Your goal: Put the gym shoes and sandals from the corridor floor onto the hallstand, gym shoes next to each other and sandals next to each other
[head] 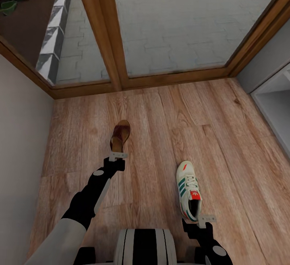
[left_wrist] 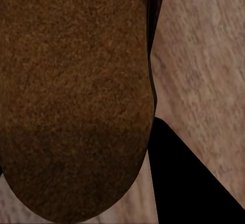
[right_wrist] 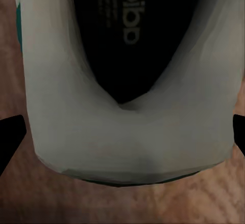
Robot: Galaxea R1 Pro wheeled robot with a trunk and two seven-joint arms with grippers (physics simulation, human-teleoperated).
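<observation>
Left claw: at the heel of the brown sandal; grip cannot be told (fingers hidden).
Right claw: at the heel of the gym shoe; fingers apart, flanking it.

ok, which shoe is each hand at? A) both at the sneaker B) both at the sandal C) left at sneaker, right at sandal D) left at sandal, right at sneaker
D: the left hand sits at the brown sandal's heel, the right hand at the white sneaker's heel.
</observation>
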